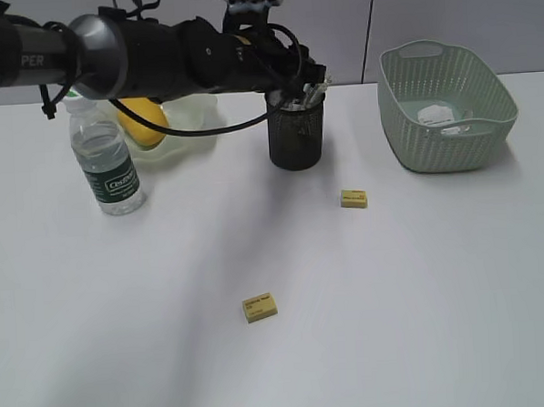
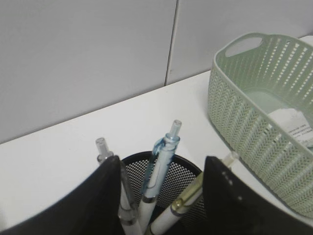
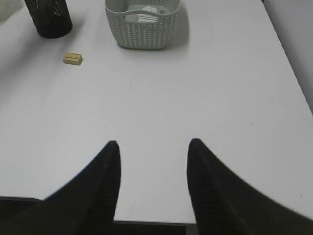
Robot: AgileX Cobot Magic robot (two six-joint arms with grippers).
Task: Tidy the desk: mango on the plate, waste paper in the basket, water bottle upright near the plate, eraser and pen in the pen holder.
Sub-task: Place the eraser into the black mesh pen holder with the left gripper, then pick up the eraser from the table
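Worktop [image 1: 424,323]: plain white, carrying all items.

Nearest item: yellow eraser [image 1: 260,306], lying flat, well apart from everything else. A second yellow eraser [image 1: 353,198] lies farther back, between the pen holder and the basket, touching neither.

Water bottle [image 1: 105,167]: upright at the left, white cap on, just beside the plate.

Pen holder [image 1: 296,131]: black mesh cup, mid-worktop, holding several pens [image 2: 159,169] that lean against its rim.

Left gripper [image 2: 161,196]: arm stretched level across the rear from the left, wrist over the pen holder; jaws apart, straddling the pens above the cup mouth, gripping nothing visibly.

Plate [image 1: 190,126]: ruffled pale green dish behind the bottle, with the mango [image 1: 143,121] lying in it, partly hidden by the arm.

Basket [image 1: 446,103]: far right, with the waste paper [image 1: 436,115] inside.

Right gripper [image 3: 152,171]: held high over bare worktop, jaws apart, empty.
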